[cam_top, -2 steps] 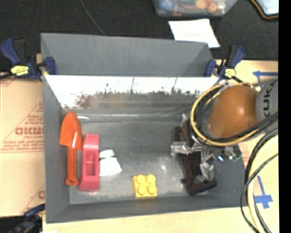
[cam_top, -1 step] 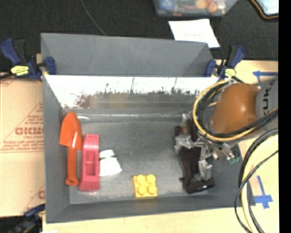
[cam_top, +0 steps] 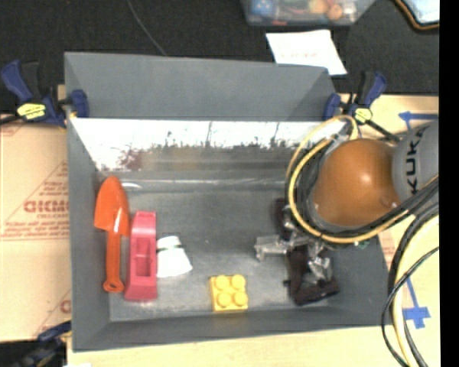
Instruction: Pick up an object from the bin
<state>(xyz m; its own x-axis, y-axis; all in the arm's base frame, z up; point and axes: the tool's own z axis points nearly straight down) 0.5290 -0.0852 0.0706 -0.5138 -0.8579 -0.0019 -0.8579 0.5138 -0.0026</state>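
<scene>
Grey metal bin (cam_top: 214,212): an orange plastic scoop (cam_top: 111,212), a pink plastic block (cam_top: 142,254) and a small white piece (cam_top: 172,257) lie at left. A yellow studded brick (cam_top: 229,292) lies lower centre. The pincer (cam_top: 306,260) hangs lower right over a dark lumpy object (cam_top: 312,287); whether it is spread cannot be told.

The claw (cam_top: 309,260) hangs low in the right side of the grey bin (cam_top: 214,216), right over a dark lump (cam_top: 315,289). A yellow block (cam_top: 229,292) lies near it. On the left lie an orange scoop (cam_top: 111,214), a pink thing (cam_top: 142,257) and a white scrap (cam_top: 172,258).
</scene>
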